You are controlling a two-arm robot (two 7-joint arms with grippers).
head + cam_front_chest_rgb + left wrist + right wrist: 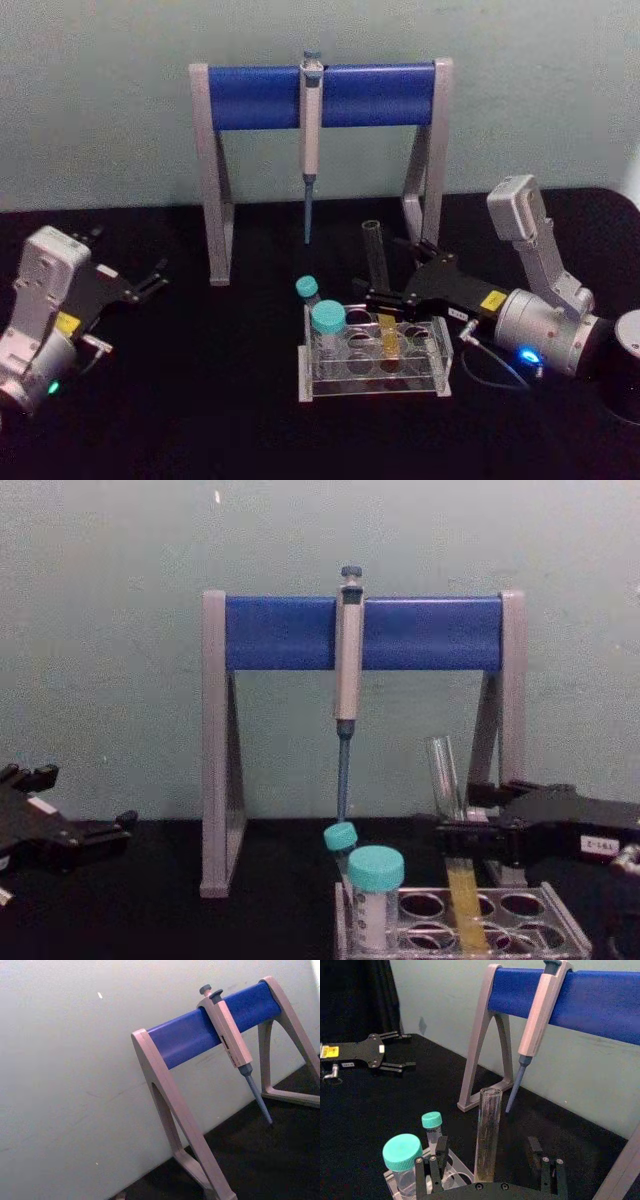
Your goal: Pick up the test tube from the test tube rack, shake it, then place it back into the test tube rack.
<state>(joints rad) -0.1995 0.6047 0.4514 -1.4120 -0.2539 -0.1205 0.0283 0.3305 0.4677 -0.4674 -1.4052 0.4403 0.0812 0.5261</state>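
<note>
Step in hand, as judged: grasp before lift.
- Test tube point(374, 245) upright in rack point(330, 386), yellow liquid low.
- Right gripper point(385, 275) reaches in level from right. Fingers spread either side of tube above rack, not touching glass.
- Close gently, centred on glass, then lift straight up, clear of holes.
- Left gripper point(135, 262) parked far left, fingers spread.

Yellow-filled test tube point(444, 780) in rack point(505, 923)

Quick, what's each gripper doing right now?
Left gripper: open, holding nothing.
Right gripper: open, straddling the test tube, not clamped on it.
</note>
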